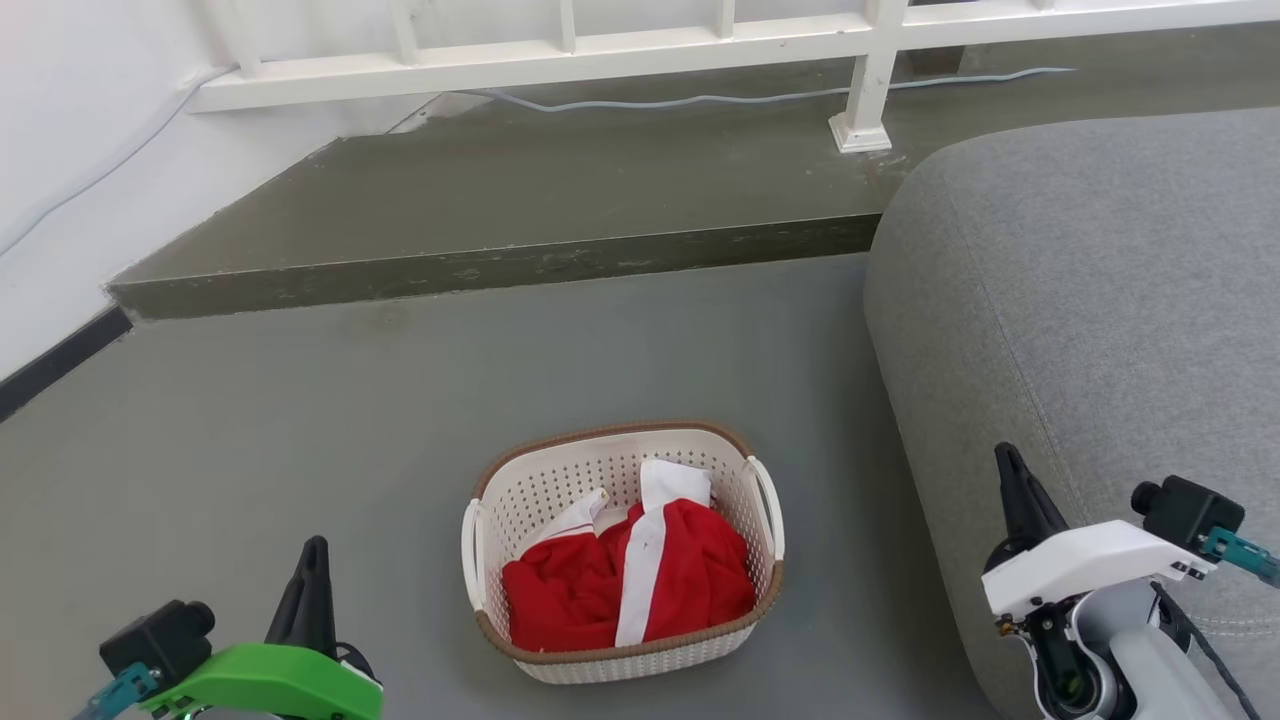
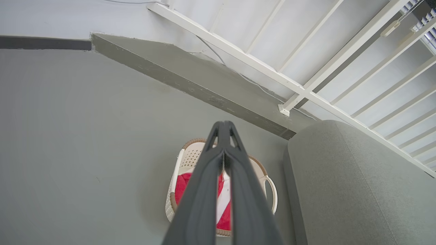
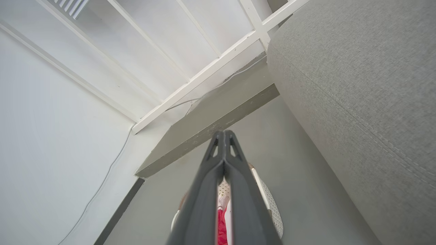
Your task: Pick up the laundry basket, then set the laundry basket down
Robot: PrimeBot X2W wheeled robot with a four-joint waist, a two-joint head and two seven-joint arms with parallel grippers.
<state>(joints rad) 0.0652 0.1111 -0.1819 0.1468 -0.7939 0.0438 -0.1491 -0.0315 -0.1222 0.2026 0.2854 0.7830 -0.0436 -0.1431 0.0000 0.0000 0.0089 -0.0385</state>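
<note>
- Head view: laundry basket [image 1: 560, 480] stands upright on the grey floor [image 1: 300, 420], lower middle of frame, between the two grippers and touched by neither. It has a brown rim and a white loop handle on each side. A red garment [image 1: 590, 590] with white stripes lies bunched inside.
- Left gripper [image 1: 314, 550] is at lower left with a green housing, fingers pointing up the frame. They read as one dark spike with no gap visible. It is over bare floor, well apart from the laundry basket's left handle.
- Right gripper [image 1: 1005, 462] is at lower right with a white housing and the same single-spike look, in front of the grey sofa [image 1: 1080, 280]. Can't tell whether it touches the fabric.
- Behind: a raised step [image 1: 560, 190], a white railing [image 1: 560, 55], and a cable [image 1: 700, 100] lying on the step.
- Left wrist view: left gripper [image 2: 223, 124] has its fingers pressed tip to tip with only a hairline slit lower down — nothing held. Laundry basket [image 2: 187, 156] lies beyond the fingers, partly hidden by them, with the red garment [image 2: 182, 185] inside. Sofa [image 2: 340, 190] is near its far handle.
- Right wrist view: right gripper [image 3: 224, 133] likewise has its tips together and a thin slit, gripping nothing. Laundry basket [image 3: 274, 214] shows low in frame behind the fingers, on the floor, with the sofa [image 3: 357, 85] to the right.
</note>
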